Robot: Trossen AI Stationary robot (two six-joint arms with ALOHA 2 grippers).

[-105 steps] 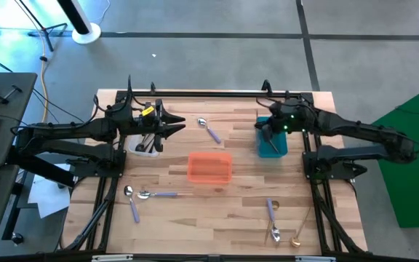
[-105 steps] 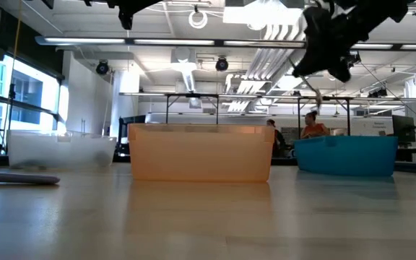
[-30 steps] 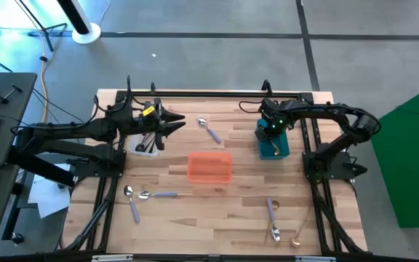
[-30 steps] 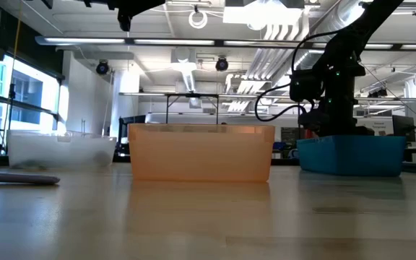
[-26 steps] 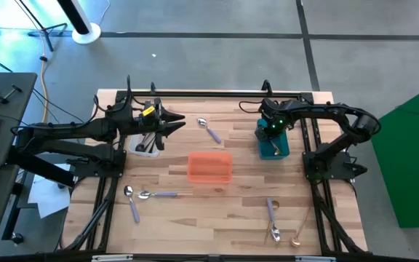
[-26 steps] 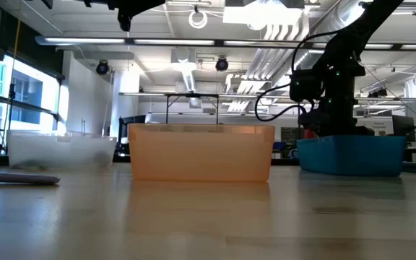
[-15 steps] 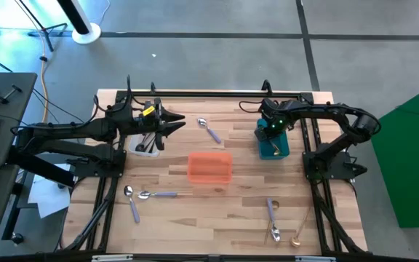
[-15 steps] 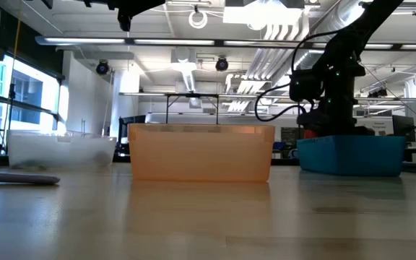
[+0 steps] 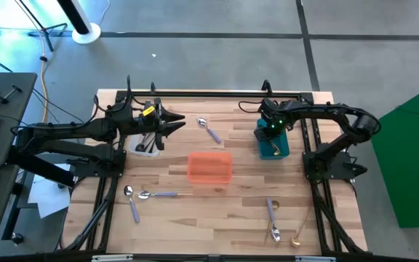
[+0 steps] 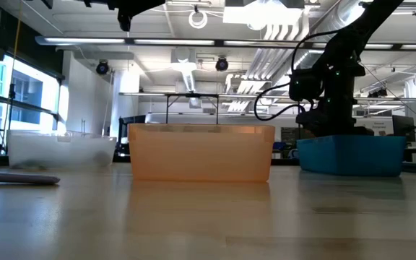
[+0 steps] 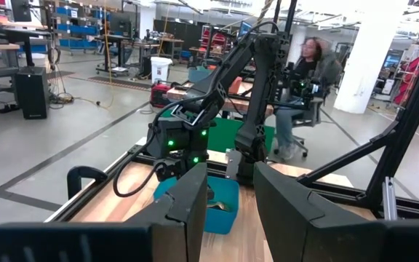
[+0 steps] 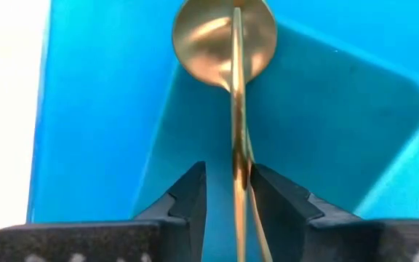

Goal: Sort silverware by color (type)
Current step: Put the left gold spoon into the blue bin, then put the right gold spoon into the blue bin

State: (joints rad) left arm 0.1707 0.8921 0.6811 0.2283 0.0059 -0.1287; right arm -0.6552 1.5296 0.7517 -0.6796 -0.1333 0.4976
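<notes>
**Dropping a gold spoon into the teal bin**

Letting go looks like the step here. The right gripper (image 12: 222, 191) reaches down into the teal bin (image 9: 273, 150) at the back right of the table (image 9: 246, 182). Its 2 fingers stand a little apart, with the thin handle of a gold spoon (image 12: 228, 44) between them. The spoon's bowl points along the bin floor, so the spoon only has a short way to fall. I cannot tell if the fingers are pressing on the handle.

The left gripper (image 9: 174, 125) waits above the clear bin (image 9: 142, 147), where dark spoons already stand (its fingers are parted and hold nothing).

The orange bin (image 9: 209, 167) sits in the middle, probably for the spoons with lavender handles. 1 of those lies near the back (image 9: 210, 131), 2 more lie at the front left (image 9: 145, 196), and another lies at the front right (image 9: 272, 218), just beside a gold spoon (image 9: 300, 229) not yet picked up. So the sorting looks about half done.
</notes>
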